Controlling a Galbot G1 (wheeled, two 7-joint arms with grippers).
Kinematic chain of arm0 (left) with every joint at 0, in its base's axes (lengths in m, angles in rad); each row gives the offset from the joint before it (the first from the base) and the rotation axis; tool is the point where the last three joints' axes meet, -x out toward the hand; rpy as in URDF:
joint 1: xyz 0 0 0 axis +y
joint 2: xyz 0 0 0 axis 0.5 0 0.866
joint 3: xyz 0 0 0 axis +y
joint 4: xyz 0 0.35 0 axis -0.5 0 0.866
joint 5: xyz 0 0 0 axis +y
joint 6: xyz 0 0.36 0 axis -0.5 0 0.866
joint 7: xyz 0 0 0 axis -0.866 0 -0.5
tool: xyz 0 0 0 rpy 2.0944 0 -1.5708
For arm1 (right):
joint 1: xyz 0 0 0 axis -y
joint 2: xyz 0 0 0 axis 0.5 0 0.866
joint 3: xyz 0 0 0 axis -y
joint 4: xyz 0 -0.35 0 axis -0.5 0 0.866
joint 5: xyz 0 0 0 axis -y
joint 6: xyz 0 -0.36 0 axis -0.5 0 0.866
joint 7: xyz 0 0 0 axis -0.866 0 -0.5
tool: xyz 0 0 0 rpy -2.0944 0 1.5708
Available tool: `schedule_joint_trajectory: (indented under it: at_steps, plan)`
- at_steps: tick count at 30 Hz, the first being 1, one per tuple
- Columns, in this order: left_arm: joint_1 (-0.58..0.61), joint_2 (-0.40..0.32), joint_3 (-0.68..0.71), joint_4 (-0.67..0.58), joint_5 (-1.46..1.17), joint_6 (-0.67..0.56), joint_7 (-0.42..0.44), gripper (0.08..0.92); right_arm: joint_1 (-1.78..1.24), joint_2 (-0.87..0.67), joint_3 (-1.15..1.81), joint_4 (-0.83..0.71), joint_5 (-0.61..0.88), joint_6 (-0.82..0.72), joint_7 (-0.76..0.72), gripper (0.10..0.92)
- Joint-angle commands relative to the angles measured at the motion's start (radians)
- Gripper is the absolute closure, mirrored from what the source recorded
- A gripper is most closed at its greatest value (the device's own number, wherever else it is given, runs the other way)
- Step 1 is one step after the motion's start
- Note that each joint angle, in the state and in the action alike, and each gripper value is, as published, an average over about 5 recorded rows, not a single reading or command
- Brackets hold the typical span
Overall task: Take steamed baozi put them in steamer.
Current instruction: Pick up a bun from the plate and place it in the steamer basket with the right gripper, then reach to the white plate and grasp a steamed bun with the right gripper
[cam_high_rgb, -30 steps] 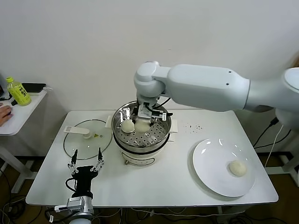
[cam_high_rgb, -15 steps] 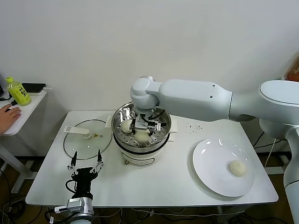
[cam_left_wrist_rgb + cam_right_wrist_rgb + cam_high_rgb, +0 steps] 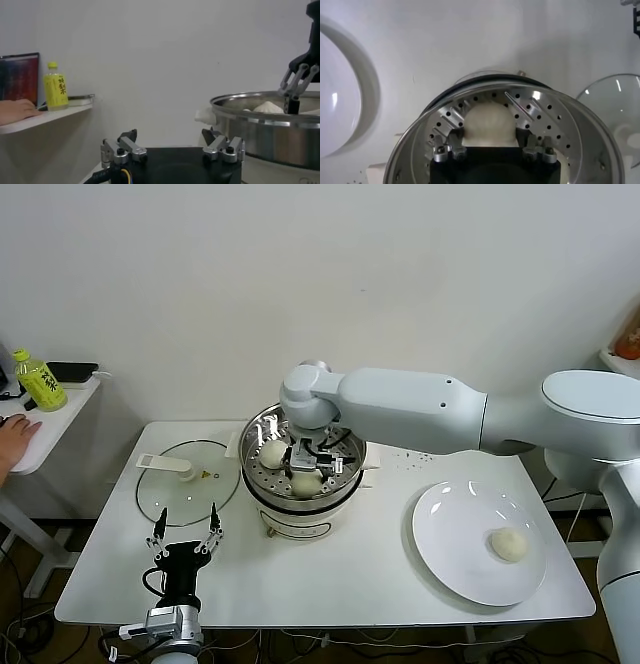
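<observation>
Resting on the perforated tray at six o'clock inside the steamer (image 3: 303, 467), one baozi (image 3: 488, 125): soft, light, easily dented, best held gently across its round sides; right gripper (image 3: 307, 461) jaws spread astride it; left gripper (image 3: 184, 536) open, idle above the counter (image 3: 350, 569).

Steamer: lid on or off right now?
Off. The steamer stands open with buns on its tray, and the glass lid lies flat on the table beside it.
</observation>
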Motion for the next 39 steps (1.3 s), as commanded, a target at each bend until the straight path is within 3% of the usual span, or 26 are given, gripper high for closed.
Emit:
schedule_joint_trajectory:
  at_steps: [1, 7, 15, 30, 39]
  plan:
    - [0.000, 0.000, 0.000, 0.002, 0.000, 0.000, 0.000, 0.177, -0.019, 0.005, 0.002, -0.009, -0.012, 0.006, 0.002, 0.343]
    - [-0.002, -0.001, 0.000, 0.002, -0.001, 0.000, -0.001, 0.177, -0.025, 0.011, 0.007, -0.019, -0.015, 0.016, 0.007, 0.333]
    - [-0.003, 0.000, 0.000, 0.004, -0.001, 0.000, -0.001, 0.177, -0.026, 0.007, 0.019, -0.025, -0.014, 0.035, 0.006, 0.208]
    - [-0.006, -0.001, 0.006, 0.004, 0.000, 0.002, -0.001, 0.177, 0.086, -0.053, 0.047, -0.046, 0.111, 0.067, -0.036, 0.203]
    - [-0.009, 0.000, 0.012, 0.006, 0.000, 0.004, -0.002, 0.177, 0.233, -0.175, 0.034, -0.113, 0.298, -0.050, -0.042, 0.203]
